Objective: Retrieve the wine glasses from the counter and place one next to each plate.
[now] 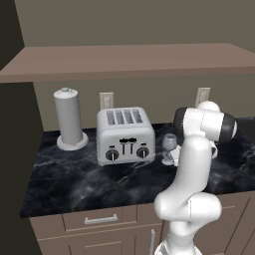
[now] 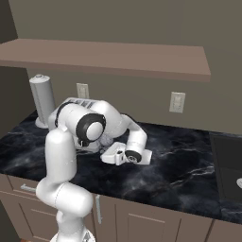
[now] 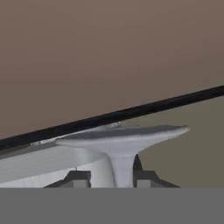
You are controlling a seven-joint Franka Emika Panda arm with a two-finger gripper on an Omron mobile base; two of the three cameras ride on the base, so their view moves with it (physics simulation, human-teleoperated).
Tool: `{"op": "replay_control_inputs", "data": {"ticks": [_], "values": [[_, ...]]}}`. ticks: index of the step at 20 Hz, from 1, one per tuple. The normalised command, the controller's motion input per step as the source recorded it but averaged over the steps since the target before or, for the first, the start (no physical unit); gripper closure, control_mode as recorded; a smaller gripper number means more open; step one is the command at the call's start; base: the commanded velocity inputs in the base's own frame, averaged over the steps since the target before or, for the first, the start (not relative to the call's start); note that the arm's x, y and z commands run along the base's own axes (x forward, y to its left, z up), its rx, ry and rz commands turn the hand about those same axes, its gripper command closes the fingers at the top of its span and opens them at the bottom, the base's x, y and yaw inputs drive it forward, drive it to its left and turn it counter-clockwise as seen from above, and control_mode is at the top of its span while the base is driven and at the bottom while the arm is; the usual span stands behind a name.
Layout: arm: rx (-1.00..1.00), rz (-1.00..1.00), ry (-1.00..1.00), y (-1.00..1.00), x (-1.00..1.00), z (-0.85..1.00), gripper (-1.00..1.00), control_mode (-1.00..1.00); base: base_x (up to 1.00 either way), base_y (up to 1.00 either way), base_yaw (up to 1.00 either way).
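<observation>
One clear stemmed wine glass [image 1: 170, 142] stands upright on the black marble counter [image 1: 74, 179], just right of the toaster. My arm reaches low over the counter, and its hand [image 2: 125, 153] lies level at the glass's base. In the hand view the glass's round foot [image 3: 127, 133] spreads wide and its thin stem runs between my fingertips. My gripper [image 3: 112, 176] is open but narrow around the stem. The right fingertip [image 3: 146, 177] is against it. The left fingertip [image 3: 78, 177] stands a small gap away. The plates are out of view.
A silver toaster [image 1: 124, 134] stands mid-counter with a tall grey paper-towel cylinder [image 1: 68, 119] to its left. A wooden shelf [image 1: 124, 62] hangs overhead. Wall outlets [image 2: 177, 101] sit behind. A dark inset surface [image 2: 227, 160] lies at the counter's right end.
</observation>
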Motion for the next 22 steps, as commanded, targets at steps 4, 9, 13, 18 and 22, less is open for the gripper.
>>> {"op": "replay_control_inputs", "data": {"ticks": [4,9,13,18,22], "values": [[0.00,0.00,-0.11,-0.01,-0.16,0.20,1.00,-1.00,0.00,0.00,0.00],[0.00,0.00,-0.23,0.00,-0.37,0.43,1.00,-1.00,0.00,0.00,0.00],[0.00,0.00,-0.34,0.00,-0.58,0.96,1.00,-1.00,0.00,0.00,0.00],[-0.02,0.00,-0.19,0.00,-0.61,1.00,1.00,-1.00,0.00,0.00,0.00],[-0.07,0.00,-0.07,0.00,-0.82,0.96,1.00,-1.00,0.00,0.00,0.00]]}}
